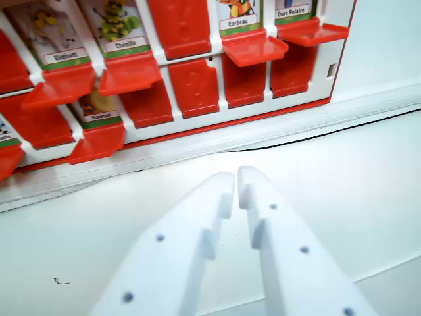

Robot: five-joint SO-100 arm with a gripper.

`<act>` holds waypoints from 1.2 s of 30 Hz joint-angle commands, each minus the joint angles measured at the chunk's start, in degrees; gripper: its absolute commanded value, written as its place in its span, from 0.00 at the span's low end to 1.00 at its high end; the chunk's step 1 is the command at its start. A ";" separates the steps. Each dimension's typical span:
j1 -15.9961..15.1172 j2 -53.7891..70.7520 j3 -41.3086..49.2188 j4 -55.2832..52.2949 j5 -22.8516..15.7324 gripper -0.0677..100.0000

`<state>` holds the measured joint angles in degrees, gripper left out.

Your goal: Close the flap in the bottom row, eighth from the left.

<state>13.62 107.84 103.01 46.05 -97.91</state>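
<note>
A red-and-white flap board (217, 125) stands across the top of the wrist view. In its lowest visible row, the last flap at the wrist view's right (293, 69) lies flat against the board, like the three flaps (194, 87) to its left. Further left in that row, one flap (99, 141) hangs out under a picture card (99, 108). In the row above, flaps stick out under the Corbeau card (253, 47) and the Ours Polaire card (312, 31). My white gripper (237, 181) is shut and empty, its tips short of the board's base and apart from it.
The board rests on a white ledge (368, 105), with a thin black cable (329, 130) running along its front. White tabletop (355, 197) lies around the gripper. More flaps stick out at the left under the Elephant card (59, 85) and the Chenille card (128, 72).
</note>
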 commanded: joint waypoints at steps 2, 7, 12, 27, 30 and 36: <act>-5.89 10.99 -10.11 5.54 0.26 0.00; -10.11 13.36 -14.77 7.91 -0.26 0.00; -13.45 14.77 -17.49 10.37 -0.62 0.00; -14.59 17.05 -16.96 12.30 0.00 0.00; -14.59 16.96 -16.87 12.30 0.18 0.00; -14.33 17.14 -16.17 12.30 0.44 0.00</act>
<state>-1.14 120.94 91.32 58.54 -97.65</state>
